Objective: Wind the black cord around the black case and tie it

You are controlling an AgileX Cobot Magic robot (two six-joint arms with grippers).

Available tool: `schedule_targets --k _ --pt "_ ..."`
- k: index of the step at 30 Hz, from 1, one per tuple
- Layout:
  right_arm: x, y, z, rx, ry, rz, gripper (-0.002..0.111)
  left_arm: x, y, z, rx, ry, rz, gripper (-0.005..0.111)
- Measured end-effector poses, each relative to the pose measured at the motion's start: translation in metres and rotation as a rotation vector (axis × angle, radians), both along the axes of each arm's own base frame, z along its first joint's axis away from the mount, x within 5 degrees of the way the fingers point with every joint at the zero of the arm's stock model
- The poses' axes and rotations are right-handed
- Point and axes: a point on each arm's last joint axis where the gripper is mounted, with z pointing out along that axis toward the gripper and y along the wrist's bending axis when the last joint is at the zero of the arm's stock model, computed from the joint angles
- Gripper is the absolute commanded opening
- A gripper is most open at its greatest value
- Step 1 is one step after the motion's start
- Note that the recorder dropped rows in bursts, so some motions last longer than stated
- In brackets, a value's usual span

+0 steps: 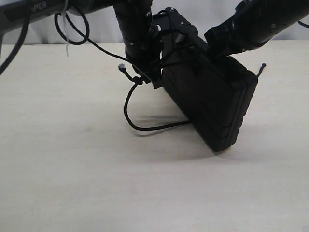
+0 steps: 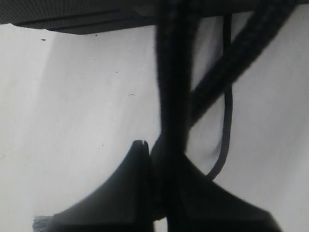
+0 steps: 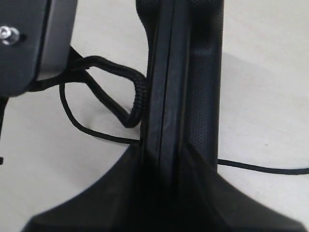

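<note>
Here, left fingers (image 2: 116, 198) pinch the black cord (image 2: 171, 96); right fingers (image 3: 91, 208) clamp the black case (image 3: 186, 72); "PER" shows on an arm (image 1: 19, 14).

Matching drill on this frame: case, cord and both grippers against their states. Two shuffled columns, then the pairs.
1. black case
2. black cord
3. left gripper
4. right gripper

A. shut on the cord
B. tilted, lower edge on the table
C. shut on the case's edge
D. loops on the table, passes beneath the case

Pairs: 1-B, 2-D, 3-A, 4-C
</note>
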Motion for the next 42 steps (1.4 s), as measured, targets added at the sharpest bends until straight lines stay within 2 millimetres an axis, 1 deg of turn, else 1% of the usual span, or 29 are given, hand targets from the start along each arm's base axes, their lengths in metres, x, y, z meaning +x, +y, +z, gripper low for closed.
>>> schedule_targets --k 2,6,12,17,21,29,32,35,39,40,42 --pt "0.0 0.0 0.0 0.0 0.0 0.0 0.004 0.002 -0.001 -0.007 0.005 0.013 0.015 0.0" --pt "0.0 0.0 0.0 0.0 0.0 0.0 0.004 0.004 0.0 -0.013 0.032 0.011 0.03 0.0" --pt "0.0 0.001 0.0 0.004 -0.003 0.009 0.004 0.006 0.002 -0.013 0.05 -0.002 0.055 0.0" --pt "0.0 0.002 0.0 0.015 -0.005 0.028 0.004 0.004 -0.001 -0.013 0.017 0.023 0.084 0.0" --pt "0.0 0.003 0.0 0.018 -0.006 0.031 0.004 0.0 -0.007 -0.012 -0.055 0.069 0.097 0.0" --pt "-0.001 0.003 0.0 0.02 0.002 0.036 0.004 0.004 -0.03 -0.003 -0.33 0.051 0.126 0.0" --pt "-0.001 0.002 0.0 0.018 0.002 0.033 0.004 0.002 -0.033 0.0 -0.374 0.075 0.077 0.0" --pt "-0.001 0.002 0.0 0.017 0.002 0.033 0.004 0.0 -0.035 -0.001 -0.382 0.084 0.024 0.0" --pt "0.0 0.0 0.0 0.011 -0.001 0.026 0.005 0.002 -0.037 0.0 -0.416 0.064 0.017 0.0" --pt "0.001 -0.001 0.0 0.007 -0.004 0.024 0.006 0.002 -0.038 0.001 -0.421 0.06 0.011 0.0" --pt "0.001 -0.002 0.0 0.001 -0.008 0.028 0.014 0.002 -0.039 0.001 -0.433 0.055 -0.003 0.0"
